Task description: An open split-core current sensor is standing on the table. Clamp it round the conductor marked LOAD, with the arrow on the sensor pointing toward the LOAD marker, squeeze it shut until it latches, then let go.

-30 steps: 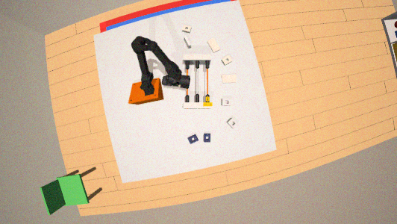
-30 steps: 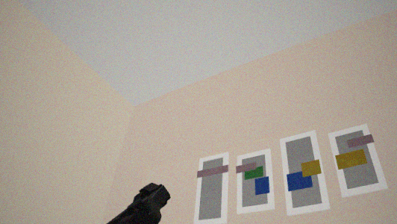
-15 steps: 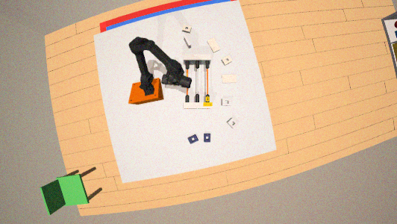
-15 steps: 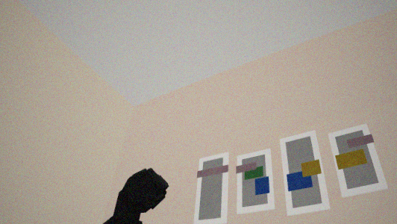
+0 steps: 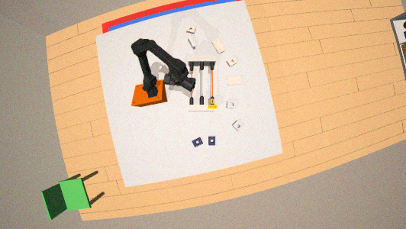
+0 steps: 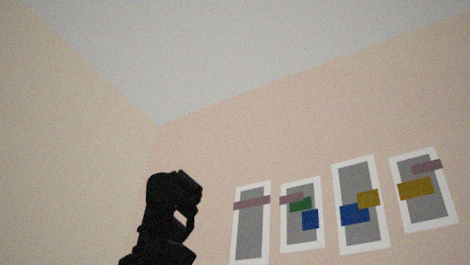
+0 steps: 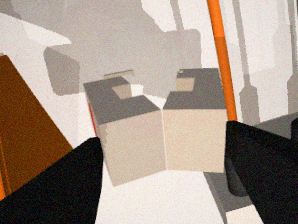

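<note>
The dark fingers are clamped on the cream split-core sensor [image 7: 160,129], one on each flank, standing fairly wide because the block fills the gap. Its two halves meet at the front and gape apart at the top. It hangs just beside an orange conductor [image 7: 220,36], not around it. From above, the black arm [image 5: 160,57] bends out from its orange base [image 5: 149,95] over the white desk [image 5: 153,153] toward the conductor rack [image 5: 201,82].

Top view looks straight down from high above the gripper [image 5: 189,82]; wrist view sits close behind it; exterior view faces the wall.
</note>
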You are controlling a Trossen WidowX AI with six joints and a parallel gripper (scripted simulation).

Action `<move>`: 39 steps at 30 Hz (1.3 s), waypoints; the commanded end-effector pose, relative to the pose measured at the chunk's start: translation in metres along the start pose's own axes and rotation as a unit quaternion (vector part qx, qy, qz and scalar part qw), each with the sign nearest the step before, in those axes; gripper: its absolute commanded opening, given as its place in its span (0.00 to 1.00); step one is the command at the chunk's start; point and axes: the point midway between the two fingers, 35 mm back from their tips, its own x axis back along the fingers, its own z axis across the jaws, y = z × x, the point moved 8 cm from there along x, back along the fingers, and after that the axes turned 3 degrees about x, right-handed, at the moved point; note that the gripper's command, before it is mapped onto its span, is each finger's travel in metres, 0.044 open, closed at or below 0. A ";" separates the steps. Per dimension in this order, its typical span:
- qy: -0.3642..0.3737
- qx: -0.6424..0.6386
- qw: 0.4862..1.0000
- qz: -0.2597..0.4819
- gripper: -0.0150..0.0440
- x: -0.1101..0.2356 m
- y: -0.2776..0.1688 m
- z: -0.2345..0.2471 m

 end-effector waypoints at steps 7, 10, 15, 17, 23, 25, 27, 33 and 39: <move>0.002 -0.113 0.994 0.002 0.25 0.007 0.002 -0.017; 0.002 -0.161 0.987 0.002 0.25 0.009 0.002 -0.023; 0.001 -0.239 0.971 0.003 0.25 0.011 0.004 -0.035; 0.001 -0.270 0.963 0.003 0.25 0.012 0.005 -0.039; 0.000 -0.361 0.932 0.003 0.25 0.014 0.006 -0.053; -0.001 -0.391 0.920 0.003 0.25 0.015 0.007 -0.057; -0.001 -0.420 0.907 0.003 0.25 0.015 0.008 -0.062; -0.002 -0.505 0.863 0.003 0.25 0.016 0.010 -0.075; -0.002 -0.586 0.811 0.002 0.25 0.017 0.012 -0.089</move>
